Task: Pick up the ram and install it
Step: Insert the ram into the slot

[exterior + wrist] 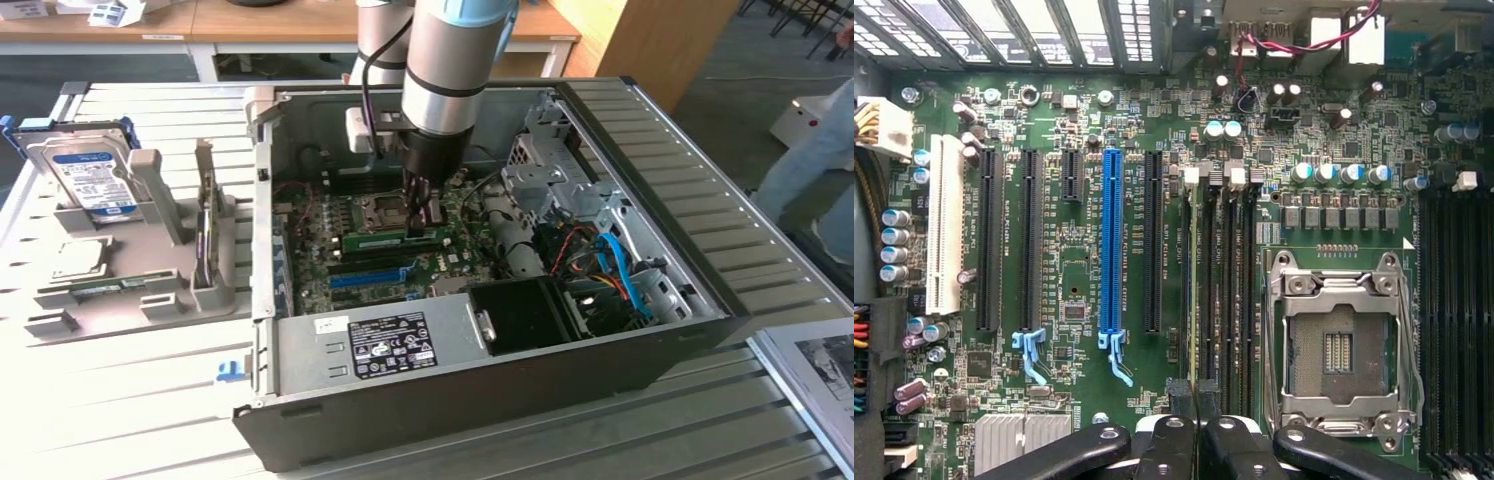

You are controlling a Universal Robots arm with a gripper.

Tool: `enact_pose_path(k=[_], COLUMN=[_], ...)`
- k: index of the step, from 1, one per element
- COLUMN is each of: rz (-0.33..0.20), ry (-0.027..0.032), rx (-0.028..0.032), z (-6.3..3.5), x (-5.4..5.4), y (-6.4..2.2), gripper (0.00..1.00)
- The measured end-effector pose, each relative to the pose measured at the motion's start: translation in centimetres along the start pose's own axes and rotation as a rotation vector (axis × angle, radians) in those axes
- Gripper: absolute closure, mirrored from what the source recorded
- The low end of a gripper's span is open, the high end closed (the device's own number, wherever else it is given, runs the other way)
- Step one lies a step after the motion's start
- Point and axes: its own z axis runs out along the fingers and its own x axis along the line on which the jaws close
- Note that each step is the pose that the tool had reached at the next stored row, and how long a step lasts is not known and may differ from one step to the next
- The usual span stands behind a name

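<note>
The ram (380, 241) lies flat-edged and level inside the open computer case (641, 200), a narrow green stick standing on the motherboard (400, 265) just at six o'clock from the processor socket (383, 210) in the exterior view. Whether it is fully seated cannot be told. The gripper (427, 228) reaches straight down into the case and stands at the stick's three o'clock end; contact between tip and stick cannot be confirmed. In the wrist view the gripper (1196, 392) is nearly closed, its two black fingers (1179, 405) a thin gap apart above the row of black memory slots (1219, 280), beside the metal-framed processor socket (1341, 345). Whether a stick lies edge-on under the tips there cannot be told. A blue slot (367, 278) runs on the board at six o'clock from the ram, and a grey power supply (387, 345) with a black label sits further along at six o'clock, against the case's near wall. At nine o'clock from the case, on the slatted table (134, 400), a grey rack (120, 290) holds a hard drive (91, 180) upright and a green card (204, 215) on edge. A person (814, 160) stands at three o'clock, at the edge of the exterior view.
</note>
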Motion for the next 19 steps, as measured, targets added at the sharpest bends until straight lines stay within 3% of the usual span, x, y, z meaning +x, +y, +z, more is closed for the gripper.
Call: enact_pose_path(k=[19], rz=[0.000], ry=[-0.0001], rx=[0.0001], z=[0.27], x=[0.01], y=[0.00], gripper=[0.89])
